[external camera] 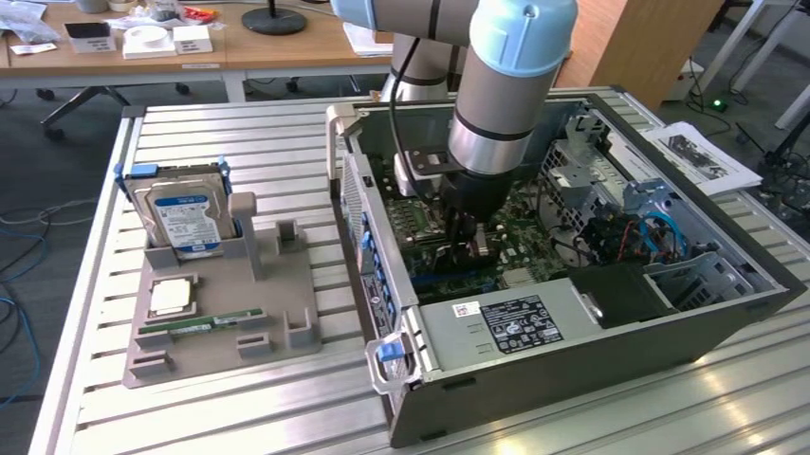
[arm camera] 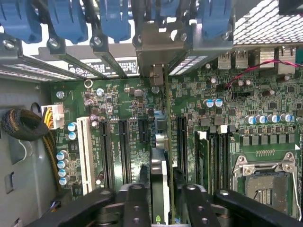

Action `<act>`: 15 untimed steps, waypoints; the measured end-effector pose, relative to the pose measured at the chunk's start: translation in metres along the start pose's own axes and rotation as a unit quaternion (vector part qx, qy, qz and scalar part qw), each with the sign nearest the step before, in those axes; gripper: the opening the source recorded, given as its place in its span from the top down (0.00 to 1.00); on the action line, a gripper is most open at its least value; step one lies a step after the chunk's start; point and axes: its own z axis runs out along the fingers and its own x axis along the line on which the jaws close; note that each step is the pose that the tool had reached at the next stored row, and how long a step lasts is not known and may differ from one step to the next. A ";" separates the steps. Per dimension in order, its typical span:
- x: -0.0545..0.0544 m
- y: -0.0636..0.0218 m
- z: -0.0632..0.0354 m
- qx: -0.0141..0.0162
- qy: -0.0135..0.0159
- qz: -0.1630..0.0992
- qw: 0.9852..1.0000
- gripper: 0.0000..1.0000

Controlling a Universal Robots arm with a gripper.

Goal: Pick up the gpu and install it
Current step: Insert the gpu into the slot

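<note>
The gpu (arm camera: 161,176) stands on edge in a motherboard (arm camera: 118,99) slot, a thin dark card with a pale metal edge. Its metal bracket (arm camera: 158,49) sits against the rear slot openings of the case. My gripper (arm camera: 164,210) straddles the card from above, one black finger (arm camera: 136,208) on each side. A narrow dark gap shows between the card and the far finger, so the jaws stand open. In the exterior view my gripper (external camera: 464,248) reaches down inside the open computer case (external camera: 570,327), low over the green board.
Blue slot latches (arm camera: 66,19) line the case's rear edge. A white slot (arm camera: 85,151), a cable bundle (arm camera: 23,125) and the CPU socket (arm camera: 265,177) flank the card. Outside the case, a grey fixture (external camera: 215,355) holds a hard drive (external camera: 185,216), a chip (external camera: 171,296) and a memory stick (external camera: 209,323).
</note>
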 end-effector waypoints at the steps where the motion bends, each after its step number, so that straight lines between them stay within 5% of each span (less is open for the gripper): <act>1: 0.000 0.0000 0.0000 0.000 0.000 0.000 1.000 0.67; 3: 0.000 -0.0001 0.0000 0.000 0.000 0.000 1.000 0.60; 15: 0.000 -0.0004 -0.0130 0.000 0.000 0.000 1.000 0.60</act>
